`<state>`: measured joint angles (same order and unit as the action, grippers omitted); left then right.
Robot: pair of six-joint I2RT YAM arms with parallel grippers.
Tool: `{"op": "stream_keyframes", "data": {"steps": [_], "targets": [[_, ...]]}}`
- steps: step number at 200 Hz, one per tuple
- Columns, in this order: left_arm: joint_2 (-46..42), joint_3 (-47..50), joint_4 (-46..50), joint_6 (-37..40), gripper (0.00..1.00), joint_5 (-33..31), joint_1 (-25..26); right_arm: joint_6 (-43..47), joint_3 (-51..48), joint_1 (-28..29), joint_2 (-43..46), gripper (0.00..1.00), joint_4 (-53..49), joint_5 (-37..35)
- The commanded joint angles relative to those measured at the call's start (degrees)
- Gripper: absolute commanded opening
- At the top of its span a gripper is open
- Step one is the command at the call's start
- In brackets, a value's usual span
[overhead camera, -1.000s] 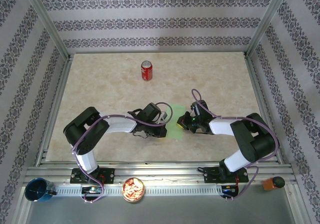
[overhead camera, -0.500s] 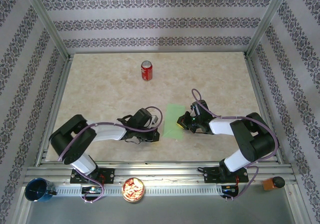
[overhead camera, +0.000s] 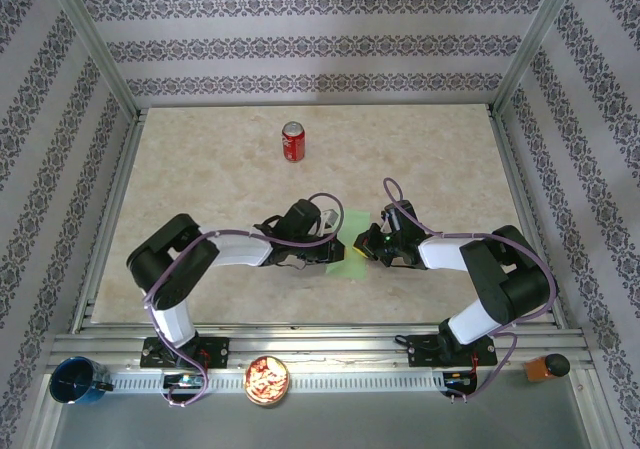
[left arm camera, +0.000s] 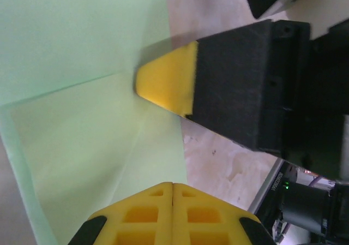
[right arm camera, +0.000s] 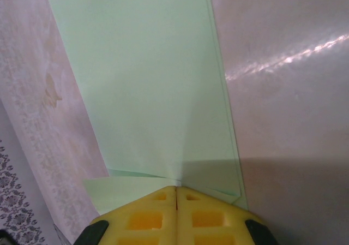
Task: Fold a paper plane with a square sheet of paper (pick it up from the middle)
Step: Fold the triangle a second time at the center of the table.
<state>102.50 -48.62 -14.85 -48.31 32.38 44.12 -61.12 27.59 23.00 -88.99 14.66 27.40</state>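
Folding seems early: the square sheet of paper [overhead camera: 347,244], doubled into a strip on the desk [overhead camera: 200,169] nearside of the red can [overhead camera: 293,141], lies pressed beneath the right fingers, the clenched left fingers [left arm camera: 152,212] raised above it, pointed creases not yet made.

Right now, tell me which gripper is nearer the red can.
Left, narrowly. The left gripper sits at the paper's left edge, robot-side of the can; the right gripper at its right edge, farther.
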Motion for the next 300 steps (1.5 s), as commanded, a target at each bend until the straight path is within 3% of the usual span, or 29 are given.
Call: {"op": "stream_keyframes", "data": {"steps": [1, 45, 88, 153, 211, 235, 300], "targets": [[2.35, -2.53, 1.36, 1.03, 0.0, 0.6, -0.88, 0.65, -1.84, -0.5, -0.86, 0.0, -3.99, -2.63], [3.97, -0.59, 6.43, 3.65, 0.0, -3.47, -0.88, 0.9, -1.51, -0.5, -0.22, 0.0, -4.2, -2.35], [5.03, 3.86, 5.24, 3.85, 0.0, -4.51, -0.88, 2.32, 0.41, -0.55, 0.07, 0.0, -4.39, -0.56], [4.34, 5.61, 4.74, 3.71, 0.0, -4.15, -0.88, 5.05, 1.01, 3.86, 9.34, 0.02, -5.0, -1.91], [3.94, 5.12, 5.33, 4.16, 0.0, -4.15, -0.88, 3.58, 2.24, 9.01, 2.32, 0.0, -4.15, -2.26], [3.78, 5.37, 5.49, 4.2, 0.0, -4.27, -0.88, 3.51, 1.21, 7.96, 0.19, 0.0, -4.93, -4.79], [4.16, 5.56, 6.15, 4.55, 0.0, -4.54, -0.88, 5.12, 0.09, 0.91, 0.09, 0.0, -5.6, -3.41]]}}
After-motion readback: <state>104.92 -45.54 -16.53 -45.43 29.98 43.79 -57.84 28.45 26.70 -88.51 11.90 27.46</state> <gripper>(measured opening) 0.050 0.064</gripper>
